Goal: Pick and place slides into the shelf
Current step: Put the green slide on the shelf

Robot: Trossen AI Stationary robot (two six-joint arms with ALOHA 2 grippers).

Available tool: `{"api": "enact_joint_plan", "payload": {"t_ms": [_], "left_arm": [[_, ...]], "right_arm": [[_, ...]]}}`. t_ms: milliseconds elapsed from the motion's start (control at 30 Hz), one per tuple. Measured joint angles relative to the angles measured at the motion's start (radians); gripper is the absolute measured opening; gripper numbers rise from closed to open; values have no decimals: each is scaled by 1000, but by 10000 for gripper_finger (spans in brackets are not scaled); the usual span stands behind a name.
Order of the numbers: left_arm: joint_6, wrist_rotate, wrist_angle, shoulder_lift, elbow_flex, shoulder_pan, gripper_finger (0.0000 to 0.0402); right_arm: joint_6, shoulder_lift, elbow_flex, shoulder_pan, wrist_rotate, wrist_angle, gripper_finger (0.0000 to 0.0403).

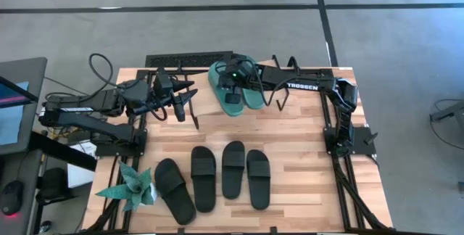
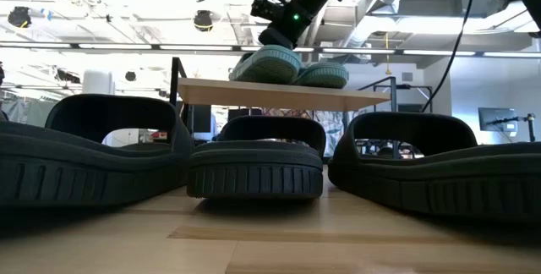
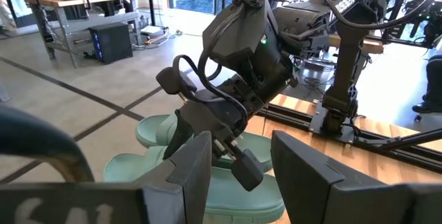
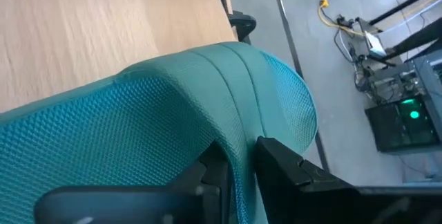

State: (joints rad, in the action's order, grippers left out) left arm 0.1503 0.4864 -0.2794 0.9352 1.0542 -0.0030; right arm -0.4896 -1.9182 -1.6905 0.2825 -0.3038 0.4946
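Four black slides (image 1: 214, 177) lie in a row near the front edge of the desk (image 1: 304, 141), toes pointing toward the back, and in the low view their wide straps fill the foreground, with the shelf (image 2: 283, 94) in plain sight above them. A teal paper plant (image 1: 130, 188) sits at the front left corner, just beside the leftmost black slide.

The desk is a light wood plank top framed by black rails, standing on a grey floor crossed by dark lines. Beyond it the room shows pipes and ceiling lights overhead, workbenches and monitors.

The shelf stands at the back edge, and two teal slides (image 1: 235, 86) rest on its slanted plank side by side. The right gripper (image 1: 233, 83) is over them, its fingers (image 4: 280, 162) pinched on the strap of one teal slide (image 4: 173, 113). The left gripper (image 1: 178, 106) hovers left of the shelf, fingers (image 3: 304, 175) parted and holding nothing.
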Motion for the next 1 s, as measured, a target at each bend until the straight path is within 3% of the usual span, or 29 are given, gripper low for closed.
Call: {"api": "enact_joint_plan", "payload": {"t_ms": [200,433,1000], "left_arm": [[2,0,0,0,0,0,139],[3,0,0,0,0,0,139],[-5,0,-10,0,0,0,139]], "right_arm": [[14,0,0,-1,-26,7,45],[11,0,0,-13,-97,7,7],[-50,0,0,-27,-174,20,6]]}}
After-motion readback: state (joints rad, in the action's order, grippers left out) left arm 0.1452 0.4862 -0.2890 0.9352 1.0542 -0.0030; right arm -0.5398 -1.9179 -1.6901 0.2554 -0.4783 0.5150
